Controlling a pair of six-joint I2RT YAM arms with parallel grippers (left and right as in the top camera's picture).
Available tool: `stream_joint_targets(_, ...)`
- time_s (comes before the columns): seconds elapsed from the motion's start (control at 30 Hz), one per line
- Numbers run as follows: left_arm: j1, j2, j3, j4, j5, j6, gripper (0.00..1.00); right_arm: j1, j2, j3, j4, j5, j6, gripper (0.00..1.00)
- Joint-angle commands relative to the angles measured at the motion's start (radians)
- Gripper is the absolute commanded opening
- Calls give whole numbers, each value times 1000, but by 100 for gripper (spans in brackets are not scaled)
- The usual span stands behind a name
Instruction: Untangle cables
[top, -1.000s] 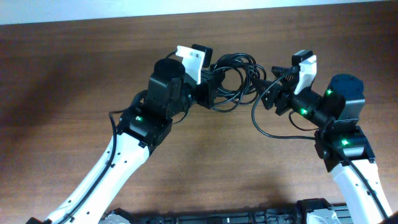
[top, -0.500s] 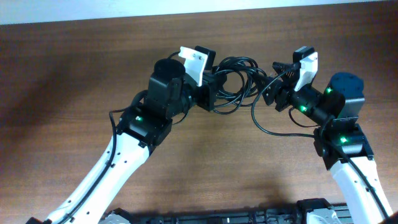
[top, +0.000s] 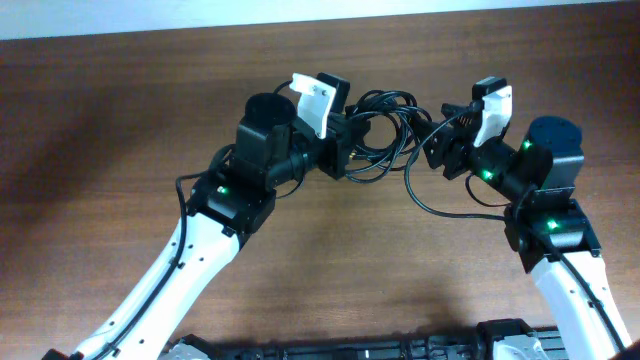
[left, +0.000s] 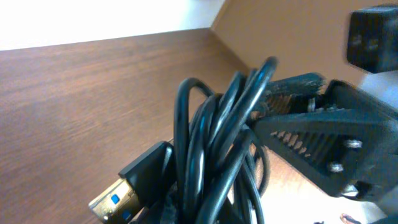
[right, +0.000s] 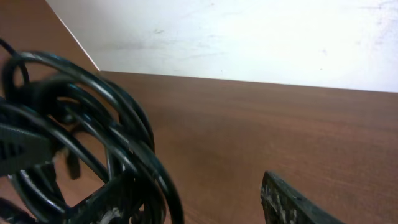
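Nearest the arm bases, the right gripper's own camera wire is bowing out in a wide curve, on the near right side of the tangle. The left gripper (top: 350, 140) is sitting at the left of the cables, its fingers (left: 311, 143) squeezing together on several looped strands; the bunch is standing up against a serrated pad. A gold plug (left: 115, 199) with a blue tongue is poking out low from the cables, on the side away from that pad. The right gripper (top: 437, 140) is hanging at the right of the cables, fingers (right: 292, 199) standing well apart, loops lying against one finger only. Beyond the cables, the brown table (top: 150, 80) is meeting a pale wall (top: 300, 15)
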Motion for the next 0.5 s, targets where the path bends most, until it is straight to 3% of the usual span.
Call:
stream_joint_targets(0.0,-8,-18,9,64,174,15,0,-2,19,10,-17,5,3,61)
stream_joint_targets(0.27,-37,-18,9,49,234,15,0,-3,20,10,-17,233,180,61)
stream_joint_targets(0.47,-35,-19,9,62,233,15,0,-3,20,10,-144,437,275,61)
